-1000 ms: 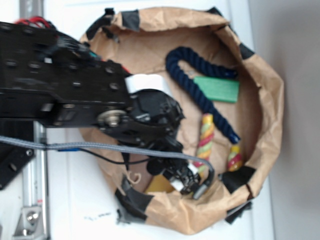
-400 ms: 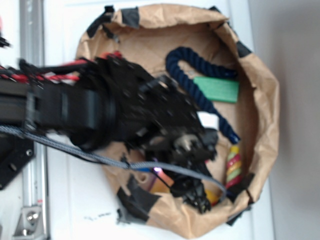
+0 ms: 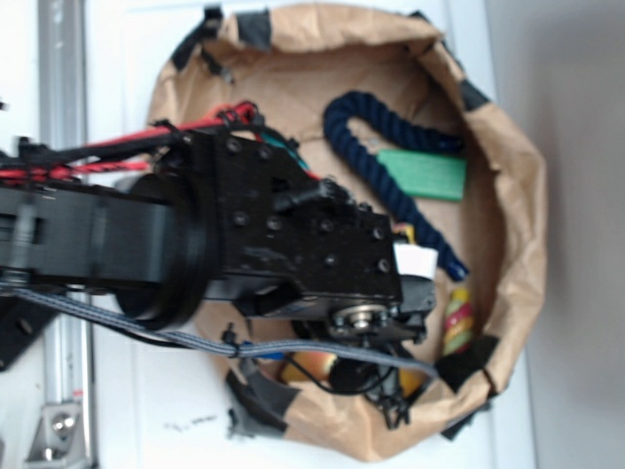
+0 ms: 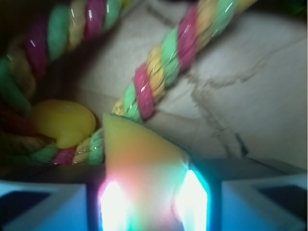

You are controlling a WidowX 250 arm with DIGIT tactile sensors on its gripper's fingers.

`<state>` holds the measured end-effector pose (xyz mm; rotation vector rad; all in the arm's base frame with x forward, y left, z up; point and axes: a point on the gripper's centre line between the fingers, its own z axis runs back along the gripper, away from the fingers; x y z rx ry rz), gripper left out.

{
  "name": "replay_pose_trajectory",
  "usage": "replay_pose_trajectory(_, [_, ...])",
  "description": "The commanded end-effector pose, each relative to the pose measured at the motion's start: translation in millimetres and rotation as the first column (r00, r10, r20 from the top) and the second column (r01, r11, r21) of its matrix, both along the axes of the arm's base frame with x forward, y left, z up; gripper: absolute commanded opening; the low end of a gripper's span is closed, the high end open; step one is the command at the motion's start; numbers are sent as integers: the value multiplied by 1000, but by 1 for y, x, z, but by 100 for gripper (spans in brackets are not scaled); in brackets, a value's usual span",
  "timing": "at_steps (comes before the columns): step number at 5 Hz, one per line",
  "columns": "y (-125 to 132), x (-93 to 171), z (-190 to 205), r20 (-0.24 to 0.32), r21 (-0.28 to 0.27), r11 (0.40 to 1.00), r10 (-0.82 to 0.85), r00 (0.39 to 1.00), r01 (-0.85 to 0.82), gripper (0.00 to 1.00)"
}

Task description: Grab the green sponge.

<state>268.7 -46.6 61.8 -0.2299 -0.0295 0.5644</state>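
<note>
Although the pincer (image 4: 153, 202), jaw state unclear, has swung toward the bag's bottom rim from beside the multicoloured rope (image 4: 159, 72), the green sponge (image 3: 424, 174) lies well beyond it.

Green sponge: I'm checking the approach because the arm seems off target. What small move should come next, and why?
Probably shift the arm toward the green sponge, which lies beside the dark blue rope. The wrist view shows only multicolored rope, a yellow object and an orange-yellow wedge between the fingers, no sponge, so the gripper is over the wrong spot.
</note>
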Motion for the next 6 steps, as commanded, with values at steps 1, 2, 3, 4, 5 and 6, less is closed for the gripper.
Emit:
replay_pose_trajectory(1, [68,29,52,207,146,971,160,965,-192,0])
replay_pose_trajectory(2, [99,32,70,282,264,948,103,954,-180,0])
replay_pose_trajectory(3, [108,19,85,301,362,929,-42,953,-73,0])
replay_pose_trajectory(4, [103,14,88,221,360,929,-171,960,83,0])
replay_pose_trajectory(5, [93,10,84,185,313,938,-214,959,149,0])
replay_pose_trajectory(6, [89,14,81,164,350,924,-221,961,153,0])
